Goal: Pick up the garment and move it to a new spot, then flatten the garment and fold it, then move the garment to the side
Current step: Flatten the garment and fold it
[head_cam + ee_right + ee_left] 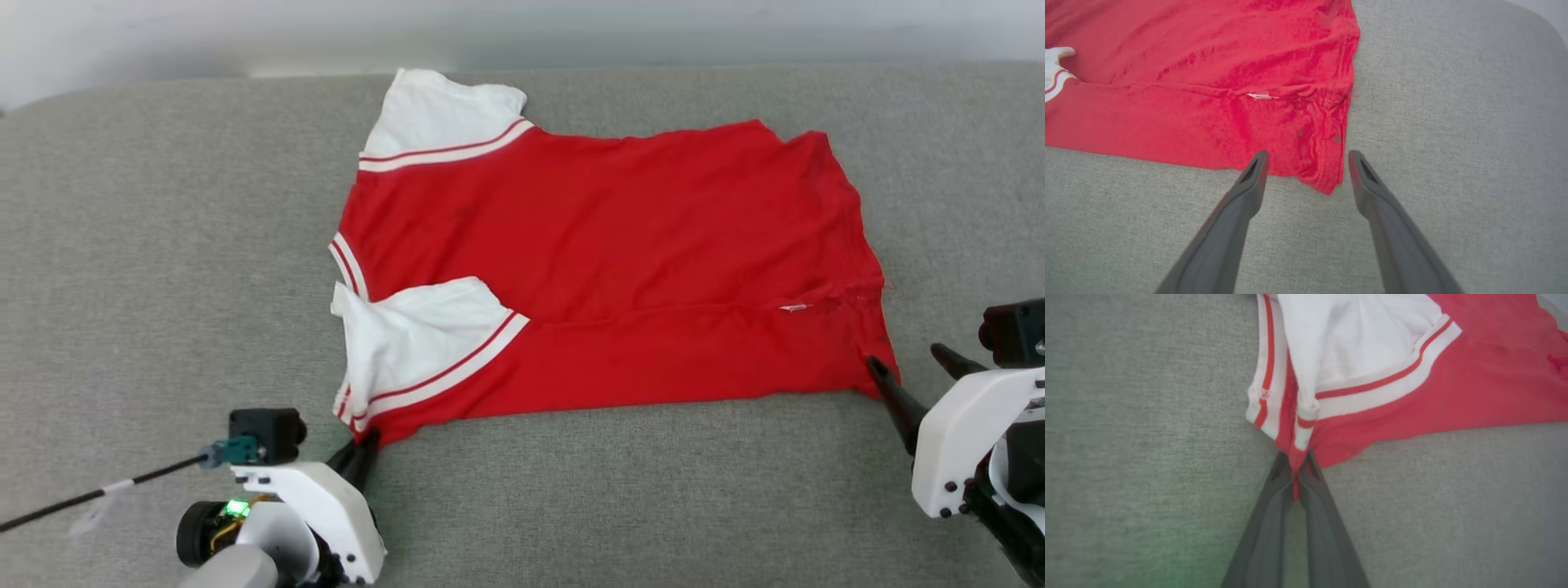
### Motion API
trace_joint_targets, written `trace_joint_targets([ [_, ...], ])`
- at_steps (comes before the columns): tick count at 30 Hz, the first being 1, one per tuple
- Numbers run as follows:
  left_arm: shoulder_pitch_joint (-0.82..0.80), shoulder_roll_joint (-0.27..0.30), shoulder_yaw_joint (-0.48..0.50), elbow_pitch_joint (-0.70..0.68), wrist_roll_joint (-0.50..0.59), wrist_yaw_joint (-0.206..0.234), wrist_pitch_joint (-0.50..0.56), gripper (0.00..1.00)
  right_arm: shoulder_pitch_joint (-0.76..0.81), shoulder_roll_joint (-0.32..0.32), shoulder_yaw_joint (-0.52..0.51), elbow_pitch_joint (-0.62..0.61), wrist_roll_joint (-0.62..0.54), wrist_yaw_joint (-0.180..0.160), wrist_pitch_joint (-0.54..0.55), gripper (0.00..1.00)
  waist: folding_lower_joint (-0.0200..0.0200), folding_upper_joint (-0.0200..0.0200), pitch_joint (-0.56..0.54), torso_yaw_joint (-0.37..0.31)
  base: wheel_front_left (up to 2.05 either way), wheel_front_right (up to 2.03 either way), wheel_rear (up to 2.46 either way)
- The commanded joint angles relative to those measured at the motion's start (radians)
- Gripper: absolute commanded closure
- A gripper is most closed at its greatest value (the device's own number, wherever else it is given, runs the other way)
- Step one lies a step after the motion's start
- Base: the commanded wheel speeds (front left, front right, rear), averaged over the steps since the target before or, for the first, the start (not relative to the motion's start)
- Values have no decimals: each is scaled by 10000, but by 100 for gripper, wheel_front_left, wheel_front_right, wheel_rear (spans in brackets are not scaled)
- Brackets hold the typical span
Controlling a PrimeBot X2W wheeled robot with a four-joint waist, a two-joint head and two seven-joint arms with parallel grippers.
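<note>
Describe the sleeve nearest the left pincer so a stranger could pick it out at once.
A red garment lies spread on the grey cushioned surface, with two white sleeves at its left end. The near sleeve is the one just beyond the left pincer. Unlike the far sleeve, which juts out past the body, it is folded over onto the red cloth.

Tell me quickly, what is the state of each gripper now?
Left gripper: closed on a corner of the garment.
Right gripper: open around another corner, holding nothing.
</note>
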Motion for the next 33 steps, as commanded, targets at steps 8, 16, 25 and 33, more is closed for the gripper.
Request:
trace_joint_targets([
  [8,247,550,-45,-1370,528,14,-420,100,-462,28,-339,1556,-998,-5,300,0,0,0,-548,492,0,0,0],
  [16,233,988,-28,-2595,875,335,-383,100,-1106,441,-667,3142,-1296,-7,266,0,0,0,-182,779,0,0,0],
  [25,28,1224,-111,-2719,1134,216,-427,100,-1423,726,-474,4840,-1327,-4,517,53,0,0,182,967,0,0,0],
  [33,283,1434,-291,-2225,1180,62,-321,100,-1334,522,-574,4904,-1163,-10,109,100,0,0,-133,790,0,0,0],
])
